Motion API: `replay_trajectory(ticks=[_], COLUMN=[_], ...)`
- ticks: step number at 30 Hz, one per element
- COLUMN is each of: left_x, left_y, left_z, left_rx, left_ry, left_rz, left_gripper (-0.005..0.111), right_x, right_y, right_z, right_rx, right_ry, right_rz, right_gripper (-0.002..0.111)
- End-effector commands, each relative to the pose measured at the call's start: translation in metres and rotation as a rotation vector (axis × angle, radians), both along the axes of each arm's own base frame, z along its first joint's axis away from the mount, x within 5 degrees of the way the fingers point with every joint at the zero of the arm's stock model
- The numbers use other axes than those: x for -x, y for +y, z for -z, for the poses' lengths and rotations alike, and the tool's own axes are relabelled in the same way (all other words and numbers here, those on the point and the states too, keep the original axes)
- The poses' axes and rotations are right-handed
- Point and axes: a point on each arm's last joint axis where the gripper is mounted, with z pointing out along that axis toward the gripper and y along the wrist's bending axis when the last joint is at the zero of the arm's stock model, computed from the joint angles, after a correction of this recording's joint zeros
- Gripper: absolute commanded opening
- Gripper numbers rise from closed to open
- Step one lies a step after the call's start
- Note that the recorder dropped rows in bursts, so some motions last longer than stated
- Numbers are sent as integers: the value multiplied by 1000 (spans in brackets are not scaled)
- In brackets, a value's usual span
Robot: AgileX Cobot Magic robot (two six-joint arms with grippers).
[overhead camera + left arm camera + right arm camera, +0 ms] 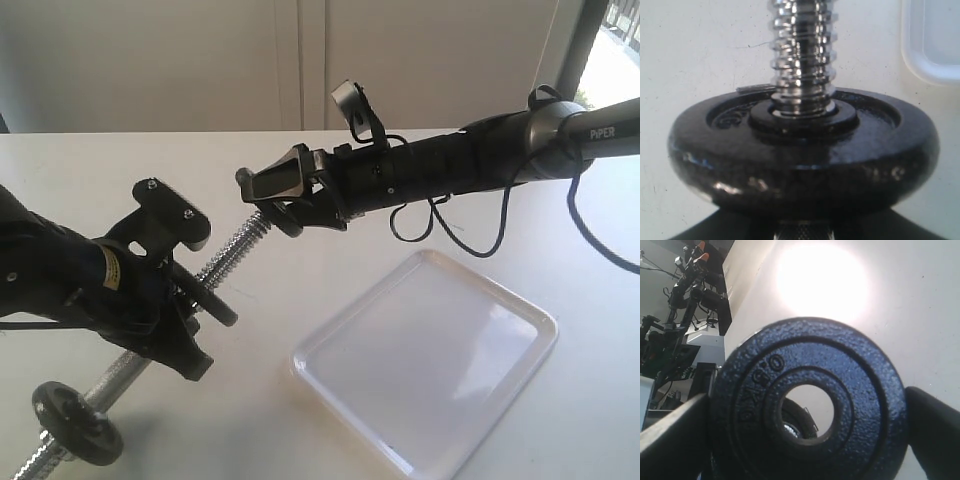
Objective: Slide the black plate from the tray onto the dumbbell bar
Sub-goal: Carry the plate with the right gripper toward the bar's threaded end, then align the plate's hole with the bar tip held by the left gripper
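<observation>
The glossy white rectangular plastic tray (pixel 300 358) beside the chrome threaded dumbbell bar (pixel 238 250) holds nothing, the left pincer (pixel 195 320) clamps that bar's middle, and the right pincer (pixel 272 195) pinches the round black metal plate (pixel 860 390) at its raised tip, seemingly not yet slid on.

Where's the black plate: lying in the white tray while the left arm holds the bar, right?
Not in the tray, which is empty. The right wrist view shows the plate clamped in the right end effector, near the bar's tip. The left arm does hold the bar.
</observation>
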Motion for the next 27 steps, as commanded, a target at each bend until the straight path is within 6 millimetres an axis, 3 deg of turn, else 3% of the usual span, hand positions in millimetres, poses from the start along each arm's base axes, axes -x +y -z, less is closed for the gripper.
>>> replay_trajectory(ticks=[1, 14, 27], left_x=[-5, -5, -5], left_y=[-8, -7, -7], left_z=[-28, -28, -28], left_rx=[128, 125, 125], left_ry=[-153, -150, -150], left_rz=[24, 23, 23], left_gripper=[0, 0, 0], right_x=[1, -12, -9], right_y=[2, -17, -15], right_z=[-20, -27, -24], right_rx=[-111, -118, -92], right_ry=[-10, 83, 133], right_rz=[-29, 44, 35], right_gripper=[0, 0, 0])
